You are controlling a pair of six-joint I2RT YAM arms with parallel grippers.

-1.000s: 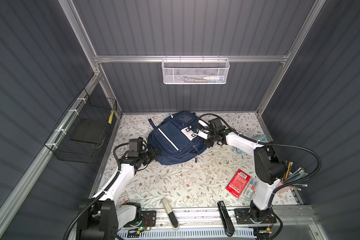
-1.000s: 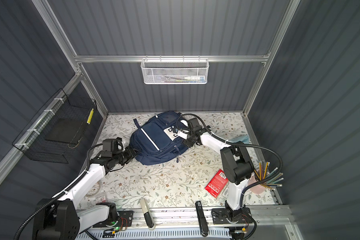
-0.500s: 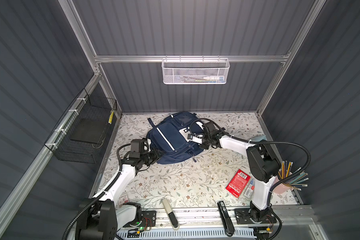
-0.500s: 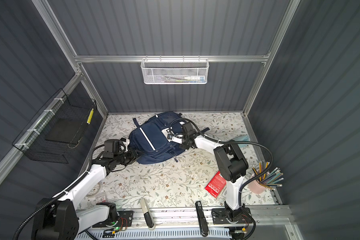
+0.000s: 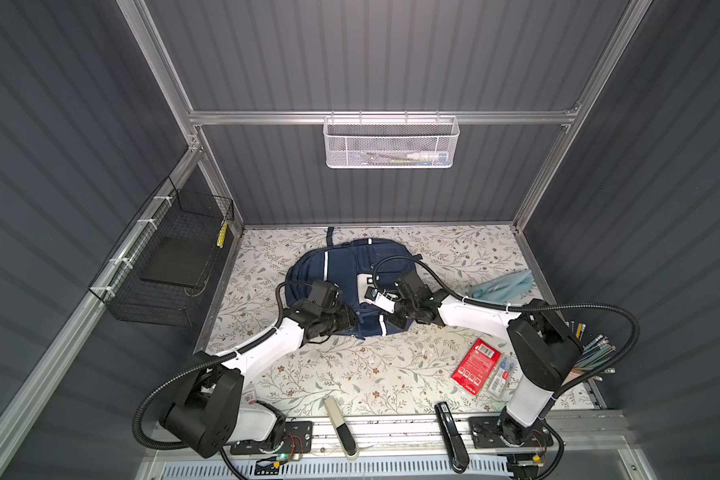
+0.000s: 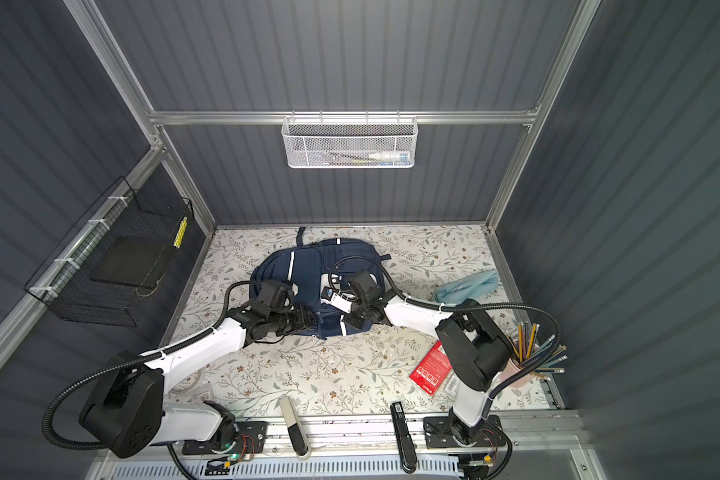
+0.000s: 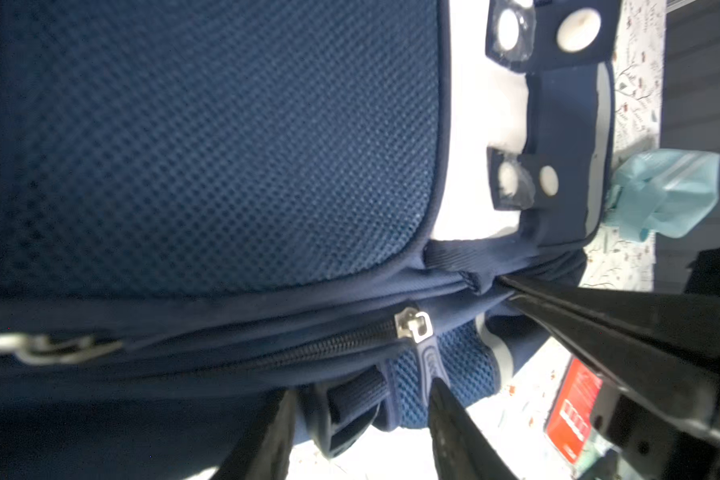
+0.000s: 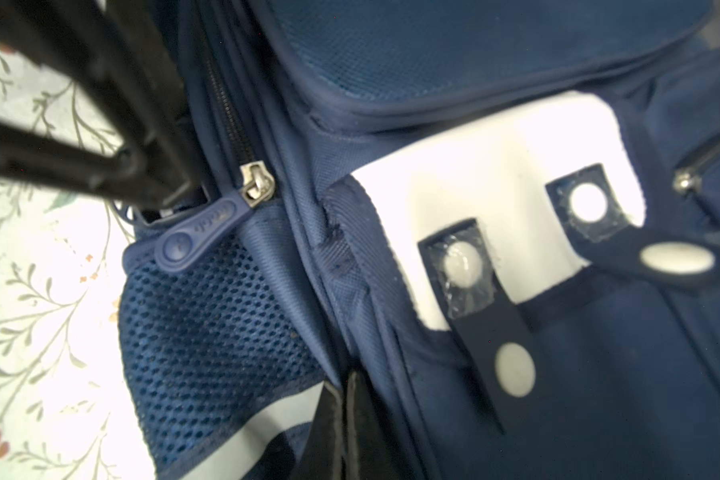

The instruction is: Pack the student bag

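While right fingers (image 8: 329,432) tight on student bag (image 5: 346,268), left fingers (image 7: 454,432) apart.

We list one floral-patterned surface (image 5: 350,365). Lying on it: the student bag (image 5: 341,266), flat, back middle; a pale blue cloth (image 5: 504,284), back right; a red packet (image 5: 476,365), front right, just beside a clear packet (image 5: 501,374); a cup of pencils (image 6: 531,353), right edge.

Red packet (image 5: 476,365) on floral mat (image 5: 350,365); blue cloth (image 5: 504,284) near it; pencil cup (image 6: 522,370); white mesh basket (image 5: 391,145) high at back; black wire basket (image 5: 150,307) on left wall.
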